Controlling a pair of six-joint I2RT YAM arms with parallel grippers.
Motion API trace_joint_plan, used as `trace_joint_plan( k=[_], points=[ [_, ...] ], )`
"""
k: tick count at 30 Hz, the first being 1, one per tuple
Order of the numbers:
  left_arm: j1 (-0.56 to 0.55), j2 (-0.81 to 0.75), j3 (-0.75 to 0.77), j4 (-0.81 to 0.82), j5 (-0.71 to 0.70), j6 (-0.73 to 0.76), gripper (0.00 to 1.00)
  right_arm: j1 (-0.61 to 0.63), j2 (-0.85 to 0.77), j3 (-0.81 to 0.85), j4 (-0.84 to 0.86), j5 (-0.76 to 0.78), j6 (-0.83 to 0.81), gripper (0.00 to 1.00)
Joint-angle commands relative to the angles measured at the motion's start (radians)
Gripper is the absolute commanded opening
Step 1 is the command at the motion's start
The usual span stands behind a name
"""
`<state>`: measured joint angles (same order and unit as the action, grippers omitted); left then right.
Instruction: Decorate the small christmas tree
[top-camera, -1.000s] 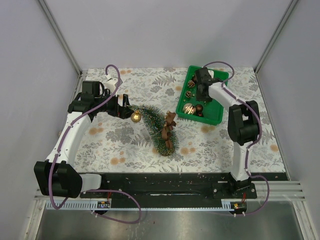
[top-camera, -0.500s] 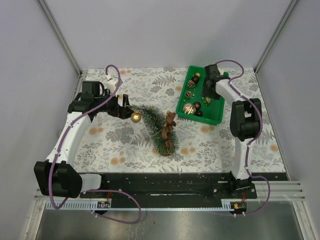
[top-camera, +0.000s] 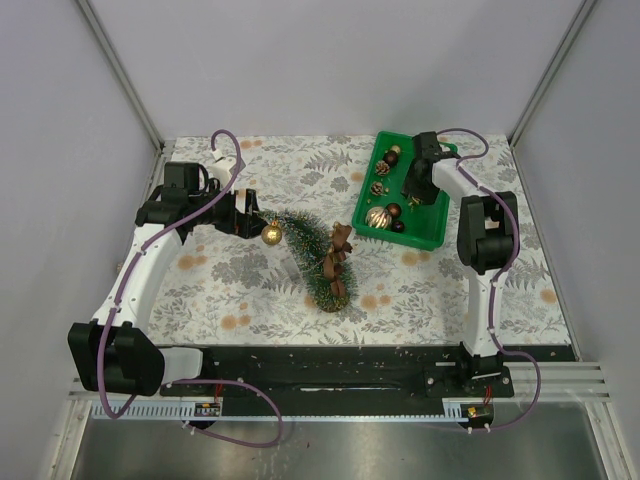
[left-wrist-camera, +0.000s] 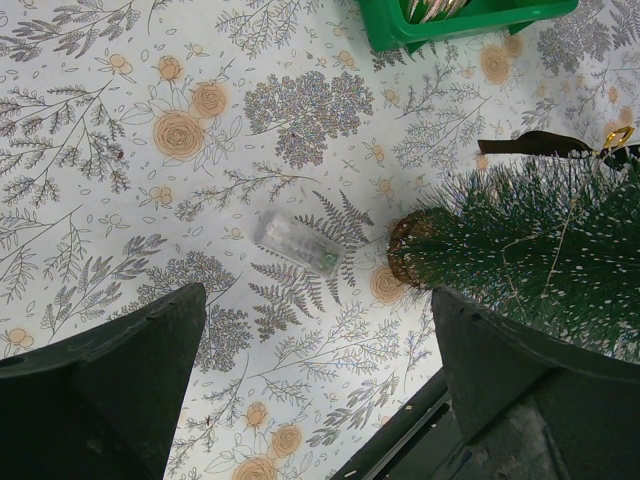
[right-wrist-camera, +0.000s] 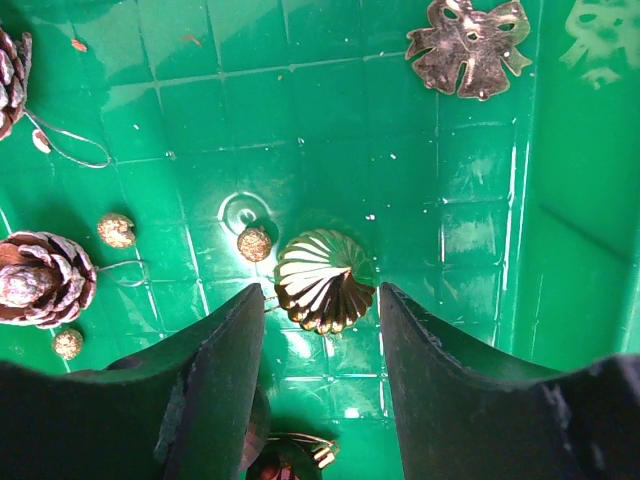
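The small christmas tree (top-camera: 315, 257) lies on its side in the middle of the table, with a brown bow (top-camera: 341, 243) on it and a gold ball (top-camera: 271, 234) at its narrow end. My left gripper (top-camera: 252, 214) hovers open beside that end, holding nothing. In the left wrist view the tree (left-wrist-camera: 540, 250) fills the right side, next to the right finger (left-wrist-camera: 530, 390). My right gripper (right-wrist-camera: 322, 335) is open, low inside the green bin (top-camera: 437, 237). A ribbed gold ornament (right-wrist-camera: 322, 280) lies just ahead of its fingertips, not gripped.
The bin also holds pine cones (right-wrist-camera: 40, 280), a bronze bow ornament (right-wrist-camera: 468, 45), small gold beads (right-wrist-camera: 254, 243) and a dark ball (right-wrist-camera: 280, 465) under my left finger. A small clear plastic piece (left-wrist-camera: 297, 243) lies on the floral cloth near the tree.
My right gripper has shifted toward the far right part of the bin and settled over the ribbed gold ornament. The left arm and the tree have not moved.
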<state>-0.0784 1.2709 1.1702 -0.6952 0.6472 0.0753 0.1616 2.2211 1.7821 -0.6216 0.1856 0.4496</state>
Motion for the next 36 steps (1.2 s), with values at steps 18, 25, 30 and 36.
trace_joint_plan(
  k=[18, 25, 30, 36],
  points=[
    [0.006, -0.019, 0.006, 0.023, -0.001, 0.014, 0.99, 0.006, 0.006, 0.043, 0.011, 0.012, -0.012, 0.3],
    [0.006, -0.019, 0.009, 0.022, 0.003, 0.009, 0.99, 0.01, -0.096, 0.007, 0.026, -0.006, -0.012, 0.26],
    [0.006, -0.018, 0.013, 0.022, 0.008, 0.006, 0.99, 0.019, -0.182, -0.024, 0.051, 0.075, -0.048, 0.37],
    [0.006, -0.019, 0.017, 0.022, 0.011, 0.004, 0.99, 0.004, -0.068, 0.154, -0.036, 0.161, -0.029, 0.59]
  ],
)
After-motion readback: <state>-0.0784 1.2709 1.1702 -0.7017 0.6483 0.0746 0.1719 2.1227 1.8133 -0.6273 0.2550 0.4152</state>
